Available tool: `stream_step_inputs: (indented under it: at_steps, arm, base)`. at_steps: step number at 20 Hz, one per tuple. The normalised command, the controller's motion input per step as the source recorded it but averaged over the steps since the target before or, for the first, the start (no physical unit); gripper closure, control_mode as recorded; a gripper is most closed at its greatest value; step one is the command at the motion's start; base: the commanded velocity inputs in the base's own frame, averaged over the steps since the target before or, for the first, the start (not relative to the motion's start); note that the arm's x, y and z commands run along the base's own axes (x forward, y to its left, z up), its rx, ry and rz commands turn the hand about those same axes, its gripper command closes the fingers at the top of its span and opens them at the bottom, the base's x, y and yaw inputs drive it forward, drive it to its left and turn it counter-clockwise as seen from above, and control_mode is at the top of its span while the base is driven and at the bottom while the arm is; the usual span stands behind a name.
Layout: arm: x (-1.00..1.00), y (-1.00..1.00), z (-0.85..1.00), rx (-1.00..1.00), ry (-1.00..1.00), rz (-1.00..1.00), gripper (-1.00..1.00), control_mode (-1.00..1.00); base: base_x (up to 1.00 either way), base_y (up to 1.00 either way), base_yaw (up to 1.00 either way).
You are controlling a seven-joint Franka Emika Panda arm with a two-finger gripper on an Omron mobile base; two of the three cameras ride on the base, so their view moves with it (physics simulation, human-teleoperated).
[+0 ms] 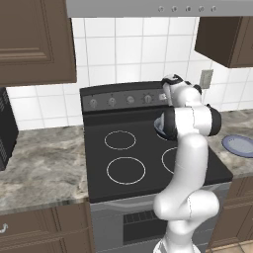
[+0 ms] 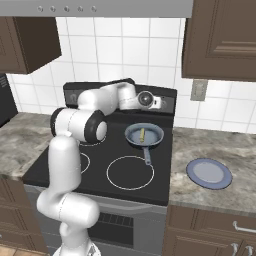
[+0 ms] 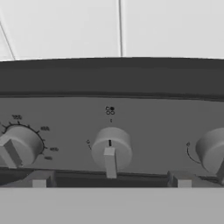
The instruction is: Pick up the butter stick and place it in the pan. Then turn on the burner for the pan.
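The gripper (image 3: 111, 183) is at the stove's back panel (image 3: 65, 109), pointing straight at it. Its two fingertips (image 3: 40, 181) stand wide apart with nothing between them. The middle knob (image 3: 110, 148) sits just ahead of the gripper, centred between the fingertips, and its handle bar points down in the hand view. A small diagram of four dots is printed above this knob, with one dot filled in. To the left of the gripper in the hand view is a larger dial (image 3: 19, 146) with numbers around it; to the right is another knob (image 3: 212, 151), cut off by the edge. White wall tiles (image 3: 131, 26) rise beyond the panel.

From the right base view, the gripper (image 2: 161, 104) is up against the right end of the panel, and the arm (image 2: 75, 125) reaches across the black cooktop (image 2: 60, 165) to get there. The pan (image 2: 143, 135) sits below the gripper and a little nearer the robot, on the rear right burner, with its handle pointing toward the front of the stove. The butter stick (image 2: 142, 134) lies inside the pan, a small yellow bar near its middle. A flat blue-grey plate (image 2: 209, 173) rests on the counter (image 2: 215, 145), well off to the right of the gripper and nearer the front.

In the left base view the arm hides most of the pan.
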Motion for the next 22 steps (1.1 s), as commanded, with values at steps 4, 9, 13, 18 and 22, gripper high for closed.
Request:
stream_step_inputs:
  at_steps: [4, 9, 13, 18, 22]
  arm:
    - [0.00, 0.00, 0.00, 0.00, -0.08, -0.01, -1.00, -1.00]
    - [0.00, 0.00, 0.00, 0.00, -0.09, 0.00, -1.00, -1.00]
    - [0.00, 0.00, 0.00, 0.00, -0.09, 0.00, -1.00, -1.00]
    - [0.00, 0.00, 0.00, 0.00, -0.10, 0.00, -1.00, -1.00]
    - [0.00, 0.00, 0.00, 0.00, -0.07, 0.00, -1.00, -1.00]
  base:
    - [0.00, 0.00, 0.00]
    - [0.00, 0.00, 0.00]
    - [0.00, 0.00, 0.00]
    - [0.00, 0.00, 0.00]
    - [0.00, 0.00, 0.00]
